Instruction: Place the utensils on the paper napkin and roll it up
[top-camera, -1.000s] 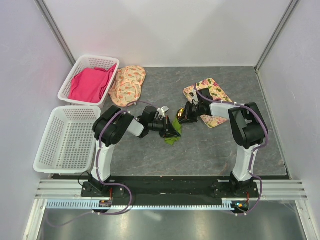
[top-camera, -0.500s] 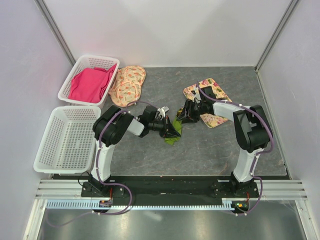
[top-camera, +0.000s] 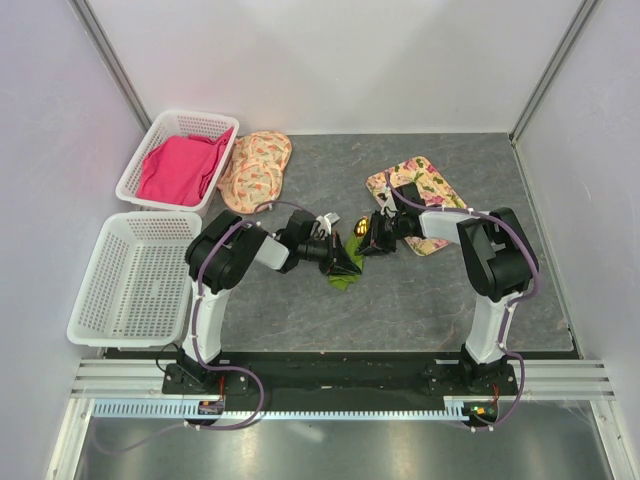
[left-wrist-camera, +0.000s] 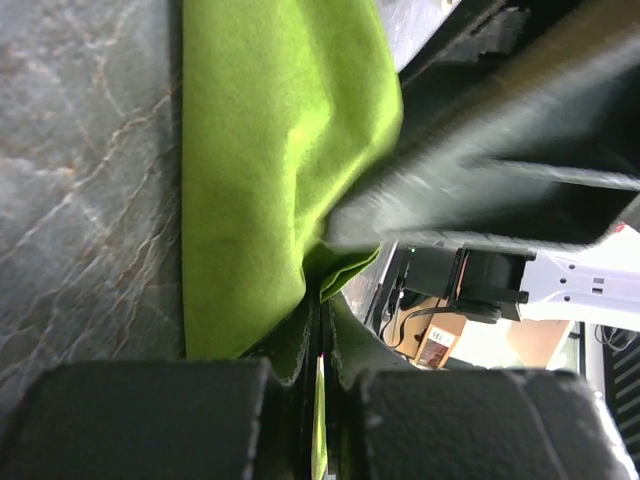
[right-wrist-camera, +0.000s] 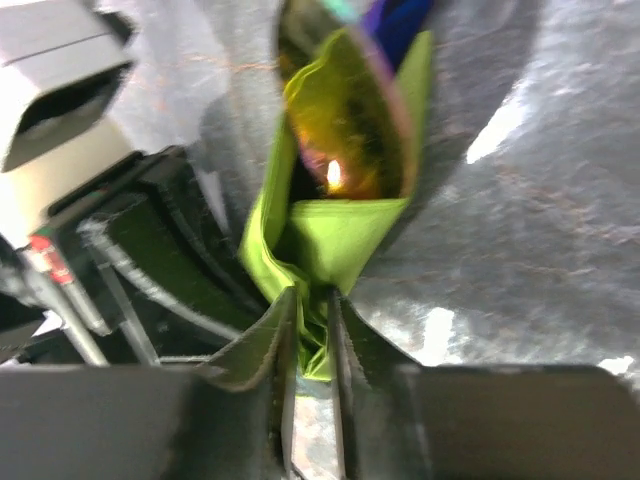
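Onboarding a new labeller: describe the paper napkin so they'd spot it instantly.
On the grey table, look mid-table where the left gripper and right gripper meet. The paper napkin is the small crumpled sheet both pinch. It is plain lime green, unlike the floral mats and the pink cloth in the far basket.

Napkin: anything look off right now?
Yes. The napkin is a crumpled, loosely folded bundle rather than a neat roll, pinched by the left fingers and right fingers. In the right wrist view its end gapes open, with the gold utensil end and a blue utensil showing inside.
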